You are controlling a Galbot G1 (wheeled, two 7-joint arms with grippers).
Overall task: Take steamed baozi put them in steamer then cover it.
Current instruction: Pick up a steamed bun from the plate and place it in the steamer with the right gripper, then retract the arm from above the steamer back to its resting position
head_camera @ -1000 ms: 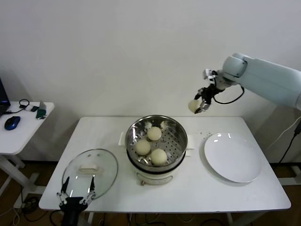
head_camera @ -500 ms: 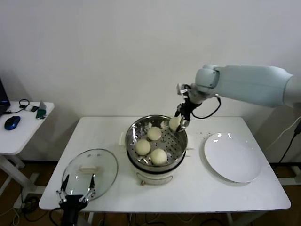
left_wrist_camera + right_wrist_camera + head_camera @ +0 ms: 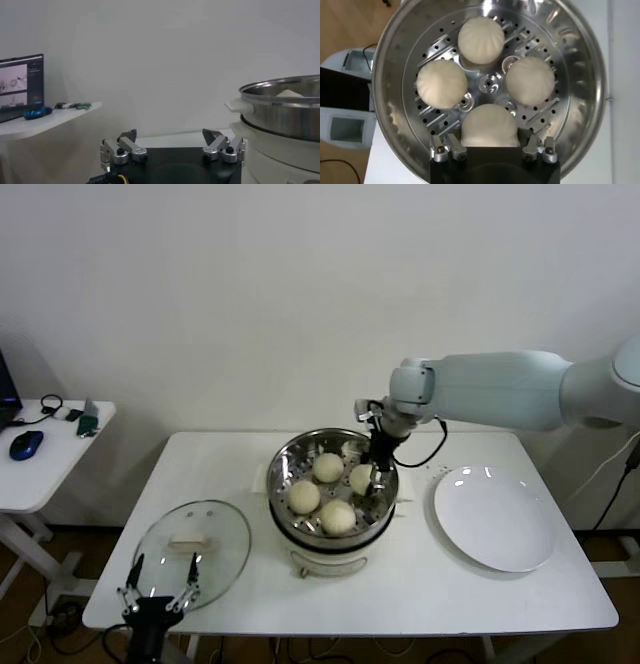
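The steel steamer (image 3: pixel 335 484) stands mid-table on its white base. Three baozi (image 3: pixel 328 467) (image 3: pixel 304 497) (image 3: pixel 338 517) lie on its perforated tray. My right gripper (image 3: pixel 373 476) reaches down into the pot and is shut on the fourth baozi (image 3: pixel 361 479), low over the tray. In the right wrist view my right gripper (image 3: pixel 489 150) holds this baozi (image 3: pixel 487 127) between its fingers, with the three others (image 3: pixel 481 40) around the tray (image 3: pixel 490 82). My left gripper (image 3: pixel 160 596) is open and empty by the table's front left edge, also in its own view (image 3: pixel 172 142).
The clear glass lid (image 3: pixel 192 549) lies flat at the table's front left, just behind my left gripper. An empty white plate (image 3: pixel 495 517) lies to the right of the steamer. A small side table (image 3: pixel 45 449) with a mouse stands at far left.
My right gripper has carried the fourth baozi from above the table's back right leftward and down into the steamer. The left arm has not moved.
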